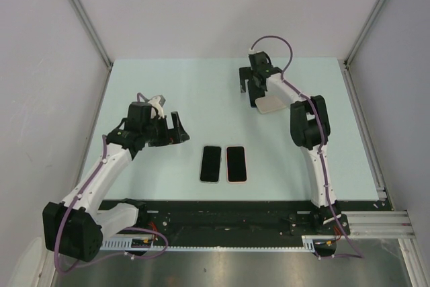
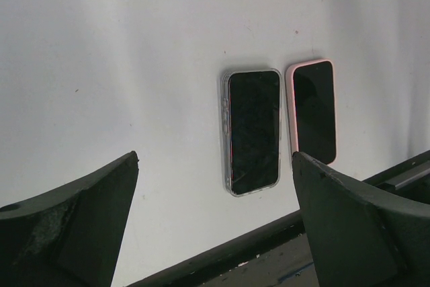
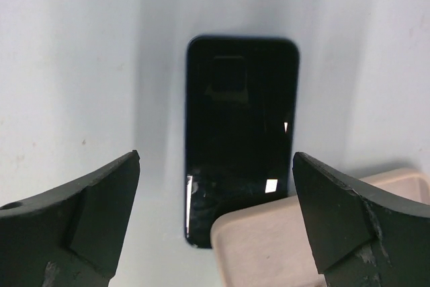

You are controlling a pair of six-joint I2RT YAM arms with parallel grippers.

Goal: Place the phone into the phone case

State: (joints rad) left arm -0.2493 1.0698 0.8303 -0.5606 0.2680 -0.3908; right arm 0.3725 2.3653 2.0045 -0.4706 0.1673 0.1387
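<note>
Right wrist view: right claw (image 3: 216,157) and left claw (image 2: 215,157) hung released; slick, rigid phone (image 3: 242,132) probably suited pinching its long edges.

Top external: high, behind the arm bases, steep down-look, whole table (image 1: 168,85) in frame. Left wrist: low, oblique, mid-range, its fingers (image 2: 74,226) in the bottom corners. It shares the clear-rimmed phone (image 2: 253,131) and pink-rimmed phone (image 2: 314,111) with top's lower centre. Right wrist: close, near-vertical, on dark phone (image 3: 240,132) and beige case (image 3: 322,233); same pair probably at top's upper right, partly hidden.
</note>
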